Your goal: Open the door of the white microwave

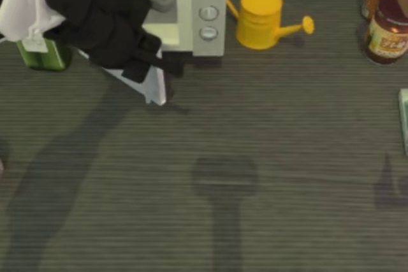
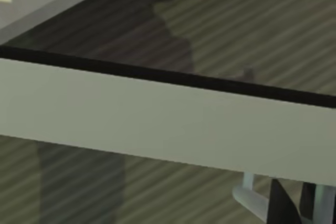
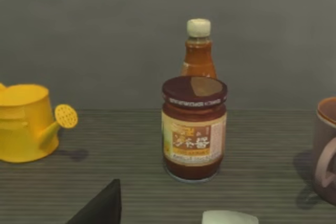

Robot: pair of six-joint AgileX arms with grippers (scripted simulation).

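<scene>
White microwave (image 1: 191, 11) stands at the far edge of the table, left of centre. Door (image 1: 156, 84) is swung partly out from the front, free edge angled toward the table's middle; the pale interior is exposed. Left gripper (image 1: 143, 62) is placed at the door, near its handle; jaw state cannot be told, being hidden under the arm. Right arm is parked off the right edge, not seen from above. Step judged: mid-swing. Next move calls for a further arc outward, grip kept square.

Yellow watering can (image 1: 258, 17) stands just beside the microwave.
</scene>
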